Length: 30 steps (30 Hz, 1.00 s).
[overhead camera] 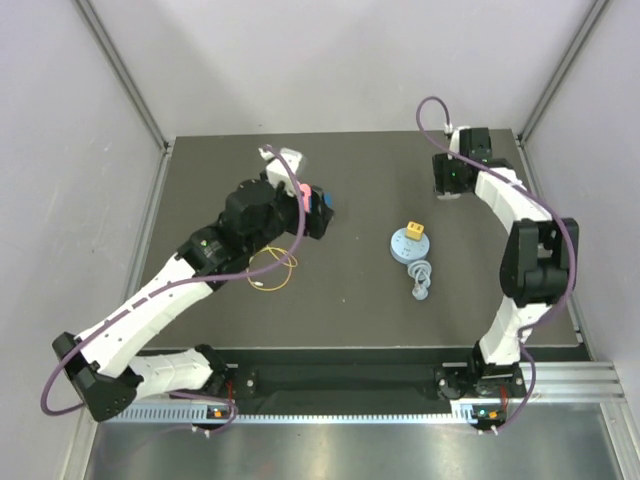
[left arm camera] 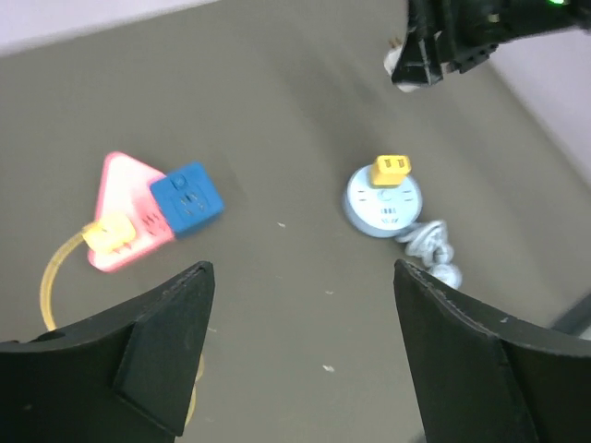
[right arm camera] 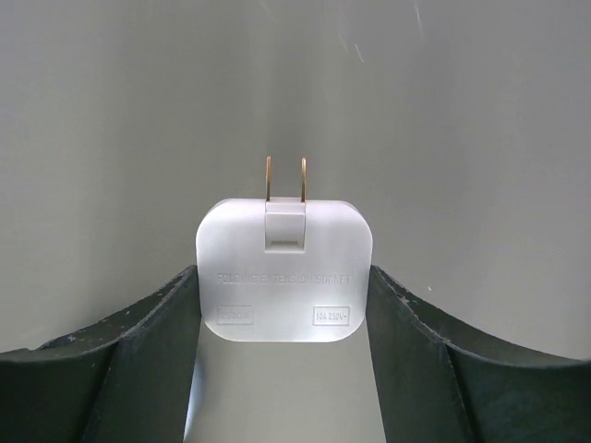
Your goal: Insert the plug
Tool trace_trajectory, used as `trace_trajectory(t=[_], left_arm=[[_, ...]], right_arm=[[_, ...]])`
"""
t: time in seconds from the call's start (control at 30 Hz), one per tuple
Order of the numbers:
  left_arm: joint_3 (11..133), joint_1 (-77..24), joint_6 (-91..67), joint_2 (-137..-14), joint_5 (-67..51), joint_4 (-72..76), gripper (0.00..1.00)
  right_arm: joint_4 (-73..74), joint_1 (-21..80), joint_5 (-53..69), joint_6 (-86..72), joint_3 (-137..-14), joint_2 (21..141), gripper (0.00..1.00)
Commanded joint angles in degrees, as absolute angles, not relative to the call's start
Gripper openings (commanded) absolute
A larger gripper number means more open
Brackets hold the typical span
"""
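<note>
Half occupied: grips white two-pronged plastic plug [right arm camera: 284, 263] in right pincer [right arm camera: 283, 281], far right; holds left pincer [left arm camera: 303, 277] wide open, empty.

The plug [right arm camera: 284, 268] is white, the socket [left arm camera: 125, 205] pink.

**A robotics lab test cell**

Plain pale walls [overhead camera: 60, 150] framed by aluminium posts [overhead camera: 123, 70] box in a dark matte table [overhead camera: 360, 310]. Two white-and-black robot arms, the left arm [overhead camera: 140, 310] and the right arm [overhead camera: 515, 205], are bolted to a slotted metal rail [overhead camera: 340, 410] at its near edge, trailing purple cables [overhead camera: 44, 392].
</note>
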<state>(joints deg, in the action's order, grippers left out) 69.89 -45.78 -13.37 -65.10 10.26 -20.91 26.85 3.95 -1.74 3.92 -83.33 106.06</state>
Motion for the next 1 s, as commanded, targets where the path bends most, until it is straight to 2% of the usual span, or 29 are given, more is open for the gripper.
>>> trace_trajectory(t=[0.0,0.07,0.17,0.27,0.4,0.67,0.97], left_arm=[[71.46,-36.96,-26.77,-63.46,-1.02,-22.07,0.81],[70.67,-30.37,-29.95,-62.76,-10.75,-21.1,0.8],[70.66,-25.94,-33.13,-63.28,-17.73,-20.83,0.78],[72.51,-25.58,-32.78,-65.82,-21.33,-23.02,0.77],[72.34,-25.49,-36.37,-68.73,-28.36,-20.66,0.69],[72.24,-25.49,-39.99,-72.07,-32.96,-15.82,0.66],[69.79,-25.66,-40.08,-73.74,-32.7,-14.41,0.57]], right_arm=[[25.41,7.54,5.58,4.13,-84.12,95.13,0.21],[24.44,11.31,8.52,3.69,-81.31,92.04,0.2],[23.64,18.59,8.53,3.87,-77.53,86.06,0.17],[21.54,24.84,8.0,2.29,-74.1,80.08,0.17],[17.5,32.51,7.47,0.35,-70.67,73.84,0.16],[16.17,42.53,4.4,-3.96,-71.1,73.56,0.15],[15.12,44.73,3.43,-4.48,-73.47,75.32,0.14]])
